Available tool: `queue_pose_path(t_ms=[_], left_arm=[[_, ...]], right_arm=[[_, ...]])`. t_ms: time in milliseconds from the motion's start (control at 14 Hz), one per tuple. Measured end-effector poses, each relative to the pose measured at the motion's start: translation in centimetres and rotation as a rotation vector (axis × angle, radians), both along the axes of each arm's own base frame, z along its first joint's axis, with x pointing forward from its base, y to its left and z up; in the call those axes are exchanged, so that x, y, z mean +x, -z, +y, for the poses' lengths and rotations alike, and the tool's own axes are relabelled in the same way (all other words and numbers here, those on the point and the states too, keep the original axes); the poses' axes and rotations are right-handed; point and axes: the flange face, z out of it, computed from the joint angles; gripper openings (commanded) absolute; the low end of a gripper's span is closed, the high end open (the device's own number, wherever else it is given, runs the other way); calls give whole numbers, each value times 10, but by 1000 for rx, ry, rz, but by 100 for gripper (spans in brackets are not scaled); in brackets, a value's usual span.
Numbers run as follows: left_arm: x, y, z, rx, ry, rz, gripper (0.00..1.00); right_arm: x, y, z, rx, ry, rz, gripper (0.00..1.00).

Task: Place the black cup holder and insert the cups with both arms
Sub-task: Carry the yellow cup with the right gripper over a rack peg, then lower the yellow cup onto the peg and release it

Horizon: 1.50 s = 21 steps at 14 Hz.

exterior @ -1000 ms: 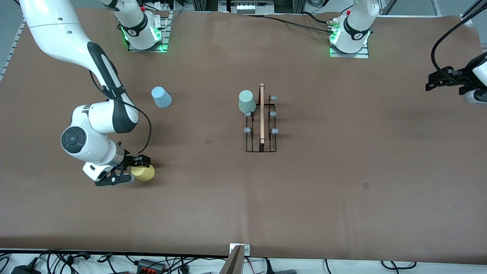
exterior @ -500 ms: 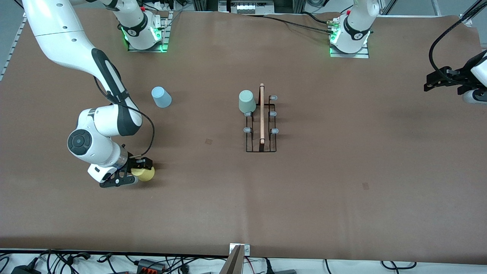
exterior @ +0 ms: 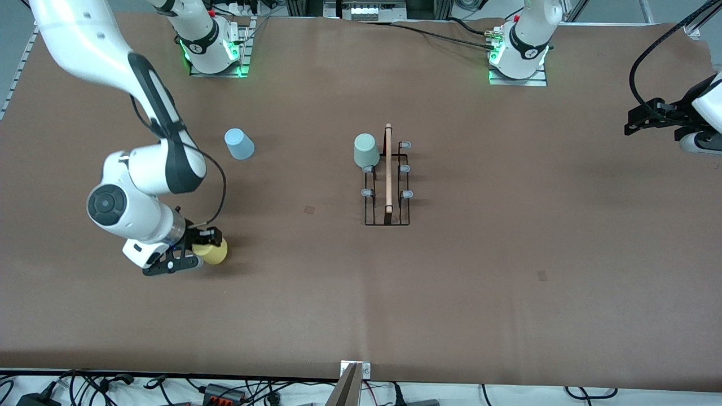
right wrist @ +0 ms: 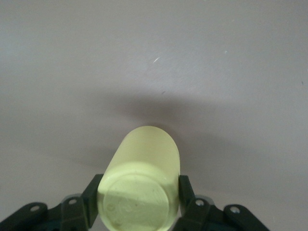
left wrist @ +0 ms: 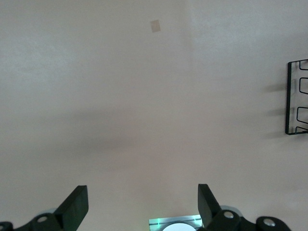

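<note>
Fingers (right wrist: 186,195) of the right gripper (exterior: 198,248) are seen pressed against both sides of the yellow cup (exterior: 212,251), which fills the gap between them; in the right wrist view the cup's flat base (right wrist: 138,198) is turned toward the camera and its body points away over the brown table cover (exterior: 507,293). That gripper is placed at the right arm's end of the table, low over the cover, and whether the cup is touching the surface cannot be told. By contrast, the fingers (left wrist: 76,206) of the left gripper (exterior: 637,120) are held wide apart with nothing between them, and that arm is parked out at its own end of the table, well away from every cup. At the middle of the table the black cup holder (exterior: 387,186) is set with its wooden rod handle (exterior: 388,167) running toward the front camera. One mint green cup (exterior: 365,150) is seated upside down on the peg farthest from the front camera, on the side toward the right arm. A light blue cup (exterior: 239,144) is left on the cover, apart from the holder and farther from the front camera than the yellow one
</note>
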Motion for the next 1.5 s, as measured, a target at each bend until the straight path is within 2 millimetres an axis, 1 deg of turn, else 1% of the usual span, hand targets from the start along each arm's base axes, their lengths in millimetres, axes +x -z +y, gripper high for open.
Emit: queue_pose_path(t_ms=[143,286,357,500,786,929,1000,1071,1214,1357,1500], left_arm=[[0,-3,-3,0,5,-6,100],[1,-5,-6,1,10,-11,100],[1,-6,-7,1,12,-13,100],[1,-6,-7,1,12,-13,100],[1,-6,-10,1,17,-14,100],[1,-6,-14,1,20,-15,100],[1,-6,-15,1,20,-15,100],[1,-6,-16,1,20,-15,100],[1,-6,-16,2,20,-15,100],[1,-6,-16,2,19,-15,100],[1,-7,-16,2,18,-15,100]], right_arm=[[-17,-43,35,-7,85,12,0],[-36,-75,80,-1,186,10,0],[-48,-86,108,12,239,10,0],[-74,-101,168,36,350,10,0],[-125,-119,284,81,521,-4,0],[-141,-116,331,110,569,-17,0],[-144,-111,349,122,583,-30,0],[-145,-103,362,128,589,-43,0],[-143,-84,377,137,588,-63,0],[-141,-65,383,129,578,-73,0],[-143,-52,387,110,564,-77,0]])
